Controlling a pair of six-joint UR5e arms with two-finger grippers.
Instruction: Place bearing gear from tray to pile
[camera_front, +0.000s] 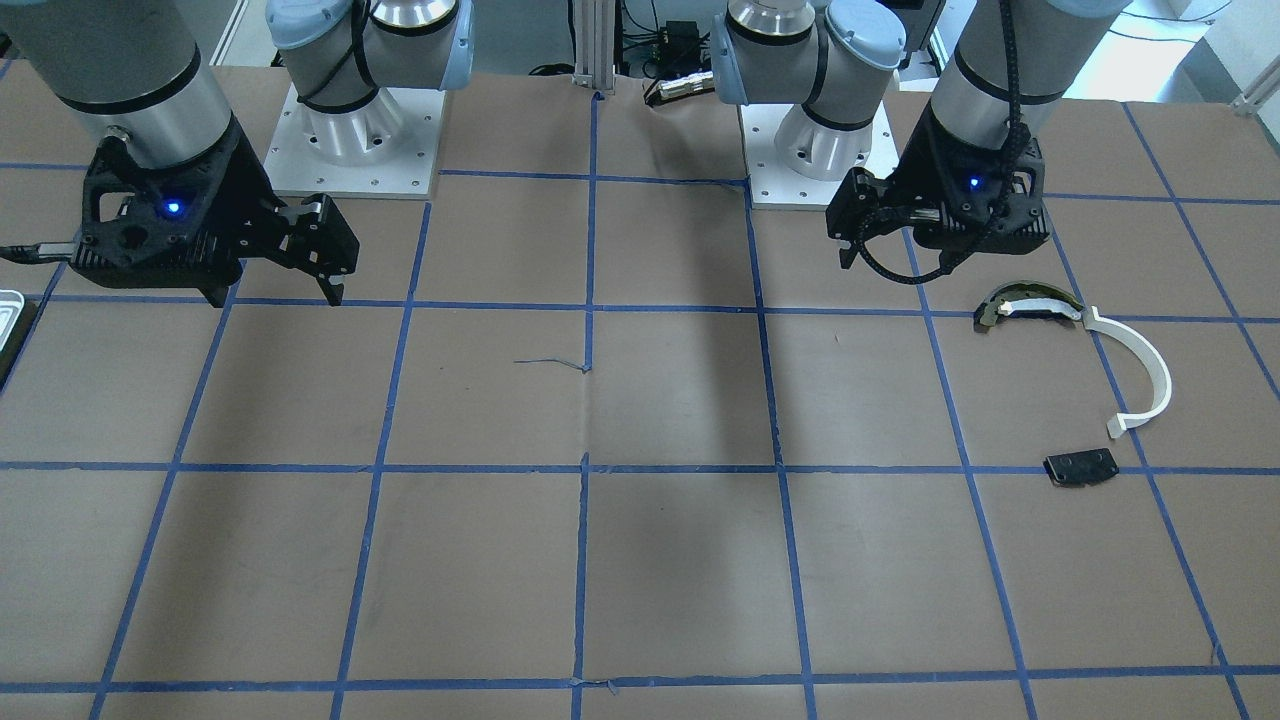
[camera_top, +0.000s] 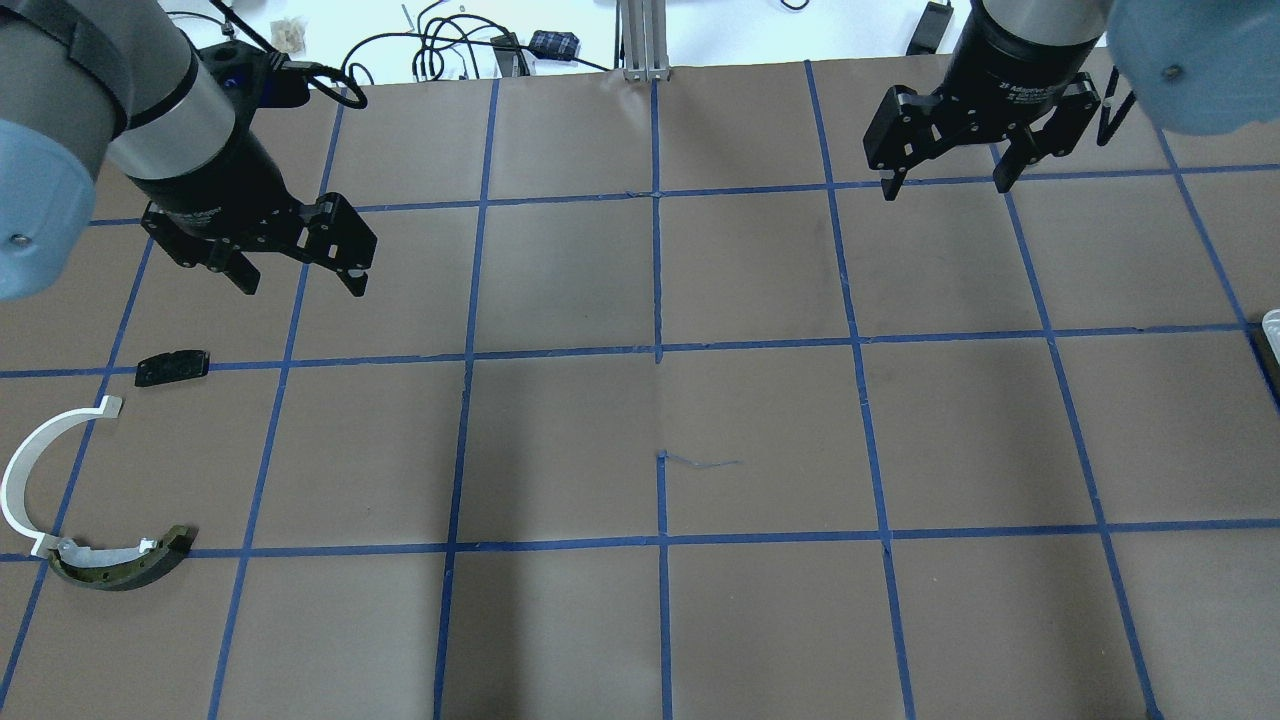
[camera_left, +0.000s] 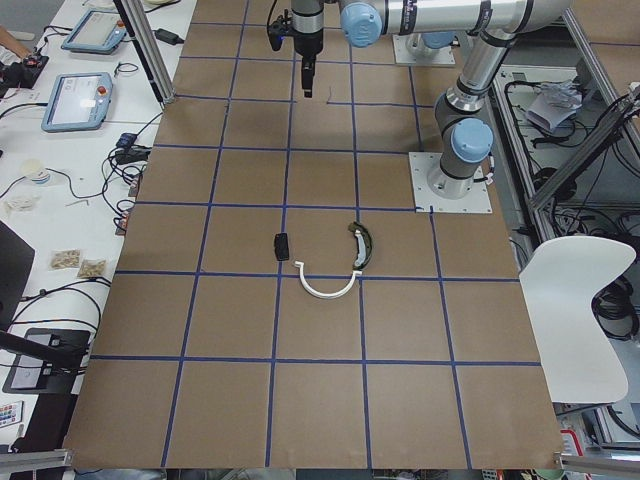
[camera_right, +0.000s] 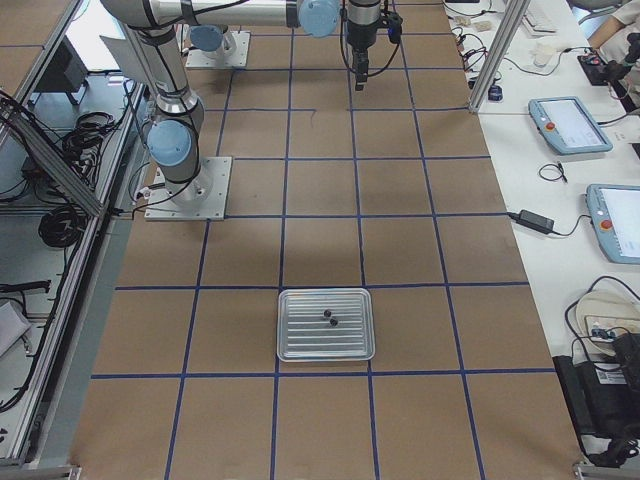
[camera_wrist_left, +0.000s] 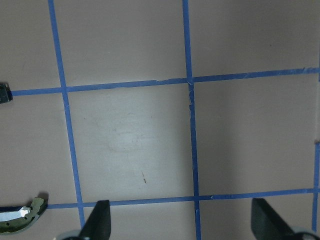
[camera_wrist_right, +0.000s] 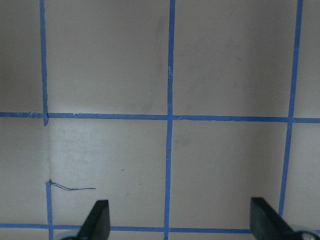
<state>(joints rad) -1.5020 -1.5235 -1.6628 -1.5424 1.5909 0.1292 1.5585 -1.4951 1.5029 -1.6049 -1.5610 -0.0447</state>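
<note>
The tray (camera_right: 300, 345), a ribbed metal pan, holds two small dark parts (camera_right: 328, 317), the bearing gears; only a sliver of the tray shows in the overhead view (camera_top: 1271, 328). The pile is a white half-ring arc (camera_top: 28, 470), a curved olive-black piece (camera_top: 120, 566) and a small black plate (camera_top: 172, 367). My left gripper (camera_top: 300, 283) is open and empty, hanging above the table just beyond the black plate. My right gripper (camera_top: 945, 187) is open and empty, high over the far right squares, well away from the tray.
Brown table paper with a blue tape grid (camera_top: 658, 355). The arm bases on white plates (camera_front: 350, 150) stand at the robot's edge. Cables and small devices (camera_top: 480, 45) lie beyond the far edge. The olive piece's tip (camera_wrist_left: 22, 217) shows in the left wrist view.
</note>
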